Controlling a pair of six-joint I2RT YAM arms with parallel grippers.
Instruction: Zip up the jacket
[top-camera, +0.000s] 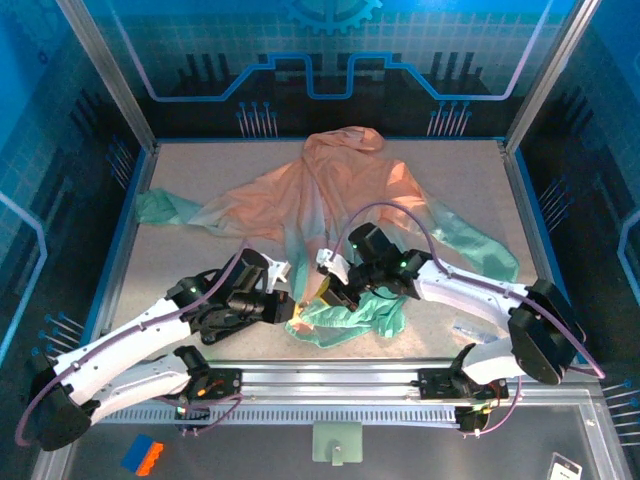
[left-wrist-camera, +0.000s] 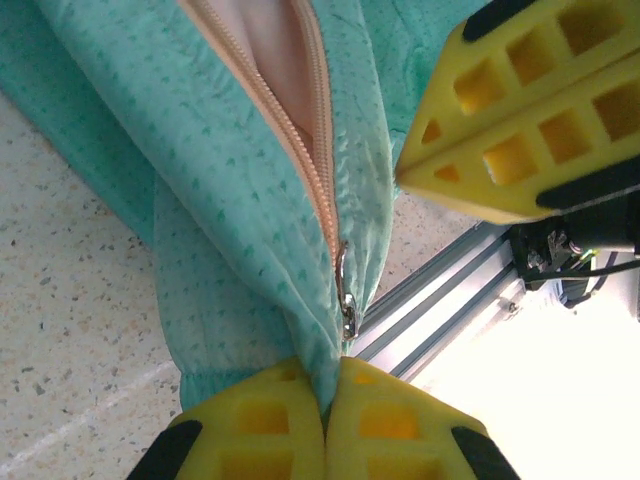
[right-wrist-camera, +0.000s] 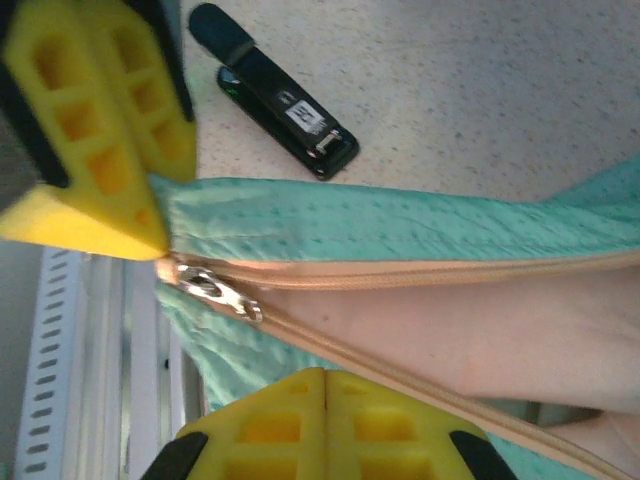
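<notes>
**Item: jacket** (top-camera: 350, 190). Peach fading to mint. It lies flat mid-table with the hood at 12 o'clock, sleeves trailing to 9 and 4 o'clock, and the hem bunched at 6 o'clock by the arm bases.

**Fastening: slider** (left-wrist-camera: 347, 300). It sits at the very foot of the orange zipper. Above it the two tracks part over the pale lining, so the front is open.

**Left claw** (left-wrist-camera: 327, 375). Pinched tight on the mint hem directly below the slider, anchoring it.

**Right claw** (right-wrist-camera: 325, 378). Its fingers are pressed together just beside the slider but not on it. Whether any cloth is caught between them cannot be told.

**Step in hand (judged):** the very start, with the hem braced and the pull not yet taken.

**Next move calls for:** a fine pinch on the small metal pull, then a straight draw toward 12 o'clock while the hem grip resists.

**Also present:** black tool (right-wrist-camera: 275, 100) on the speckled table (top-camera: 450, 170), apart from the cloth; rail (left-wrist-camera: 440, 300) along the near edge.

**Obscured:**
- The zipper's bottom stop is under the left fingertips.
- The hem region in the top view is partly covered by both wrists.
- The upper run of the zipper is lost in folds.
</notes>
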